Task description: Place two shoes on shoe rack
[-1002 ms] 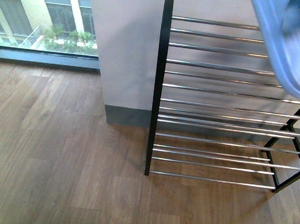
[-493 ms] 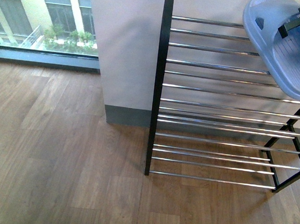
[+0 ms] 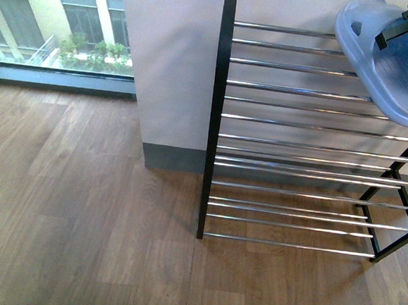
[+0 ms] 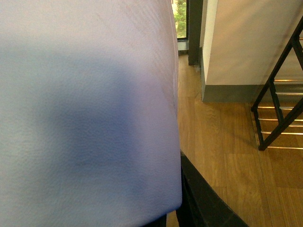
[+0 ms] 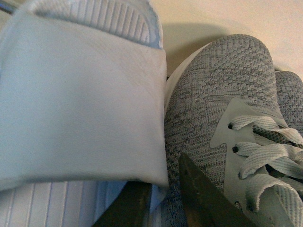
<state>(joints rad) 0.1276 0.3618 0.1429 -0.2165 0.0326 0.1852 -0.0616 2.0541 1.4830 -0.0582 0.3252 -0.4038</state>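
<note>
Shoe rack point(image 3: 217, 125) with a pale blue slide point(image 3: 397, 83) hanging over its top right corner.
Right gripper point(image 5: 161, 203) is opening around the slide's strap just beside a grey sneaker point(image 5: 213, 109). Released tilted, the slide could slip between bars or nudge the sneaker. The left gripper is shut.

There is one black shoe rack point(image 3: 219, 125). One pale blue slide point(image 3: 400, 83) shows in the front view. The right wrist view shows two grey knit sneakers point(image 5: 213, 118), the second point(image 5: 289, 94) only partly visible at the frame's edge.
</note>
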